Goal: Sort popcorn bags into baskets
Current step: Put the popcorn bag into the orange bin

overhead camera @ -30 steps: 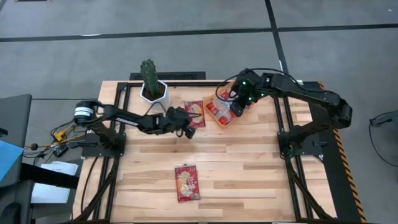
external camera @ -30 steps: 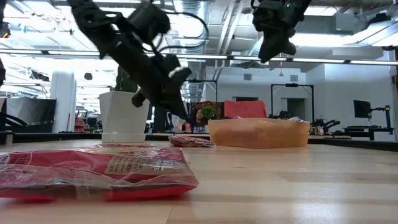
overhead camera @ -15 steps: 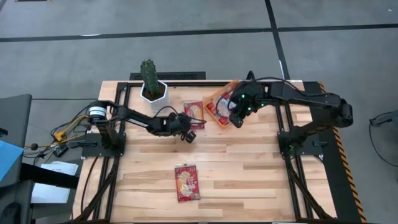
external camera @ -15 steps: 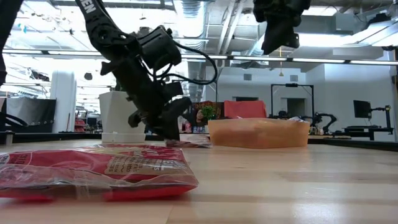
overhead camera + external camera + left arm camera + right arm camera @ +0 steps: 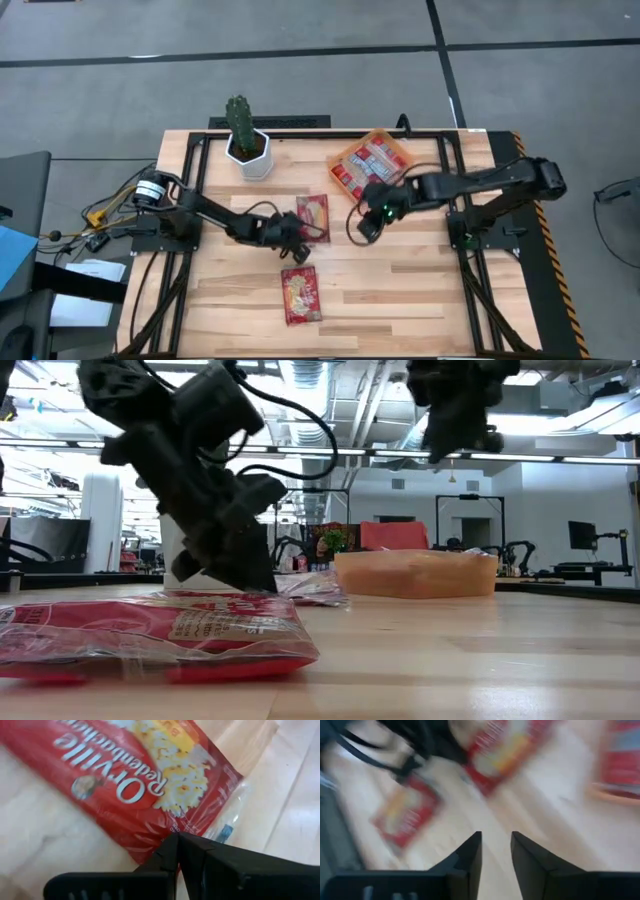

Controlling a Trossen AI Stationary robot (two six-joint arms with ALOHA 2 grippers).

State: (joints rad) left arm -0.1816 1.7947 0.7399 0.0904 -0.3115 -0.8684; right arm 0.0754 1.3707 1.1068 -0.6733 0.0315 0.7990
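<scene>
One red popcorn bag with a yellow panel (image 5: 313,214) lies flat mid-table, and my left gripper (image 5: 296,237) is shut at its near edge (image 5: 177,840). A second bag (image 5: 300,293) lies flat toward the near edge and fills the low view's foreground (image 5: 150,635). The orange basket (image 5: 398,146) sits toward the far right and holds several packets. My right gripper (image 5: 366,228) hovers open above bare wood, right of the middle bag (image 5: 496,840). In the low view it is high up (image 5: 460,410). My left gripper pinches the middle bag's near edge, at the red rim beside the clear seal (image 5: 169,831), between its shut fingers. The fingers come in slanting down from the table's left and far side. The bag lies flat on the table.
A white pot with a green cactus (image 5: 245,140) stands at the far left of the table. Black frame rails run along both sides (image 5: 462,240). Bare wood lies between the two bags and right of the near bag.
My left gripper has moved toward the near edge, and the middle bag has slid along the table with it, away from the cactus pot. My right gripper has left its place over the basket and swung toward the near edge and left, dropping lower.
</scene>
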